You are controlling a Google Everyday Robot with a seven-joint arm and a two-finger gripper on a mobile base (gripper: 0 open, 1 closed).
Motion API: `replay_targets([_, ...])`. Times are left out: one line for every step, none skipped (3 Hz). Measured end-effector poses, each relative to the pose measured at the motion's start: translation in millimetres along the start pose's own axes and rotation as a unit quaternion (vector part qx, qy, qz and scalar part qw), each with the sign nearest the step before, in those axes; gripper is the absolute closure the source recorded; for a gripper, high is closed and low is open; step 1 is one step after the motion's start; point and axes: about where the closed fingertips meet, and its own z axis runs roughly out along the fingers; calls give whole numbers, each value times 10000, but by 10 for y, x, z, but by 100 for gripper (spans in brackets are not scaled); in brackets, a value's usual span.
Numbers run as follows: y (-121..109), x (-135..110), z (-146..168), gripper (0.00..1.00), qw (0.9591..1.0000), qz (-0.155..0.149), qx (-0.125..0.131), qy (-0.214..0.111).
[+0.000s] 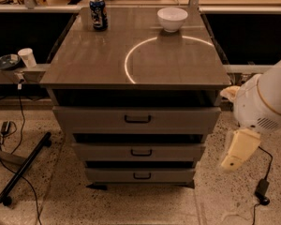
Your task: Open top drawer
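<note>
The gripper (239,154) hangs just right of the top drawer (178,121), apart from it. How wide it is set is unclear. The drawer juts slightly under the counter (89,64).

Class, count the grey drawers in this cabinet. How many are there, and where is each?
3. The top drawer sits under the tabletop, the middle drawer below it, the bottom drawer lowest. The hand hangs right of them, touching none.

The claw (238,151) hangs low at far right beneath the arm's white rounded joint (264,102).
</note>
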Motion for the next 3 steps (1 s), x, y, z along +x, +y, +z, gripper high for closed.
replay_targets([146, 7, 299, 0, 10000, -7, -63, -24])
replay_targets([295, 27, 553, 0, 9999, -9, -146, -35])
replay_targets([406, 55, 752, 0, 9997, 19, -261, -28])
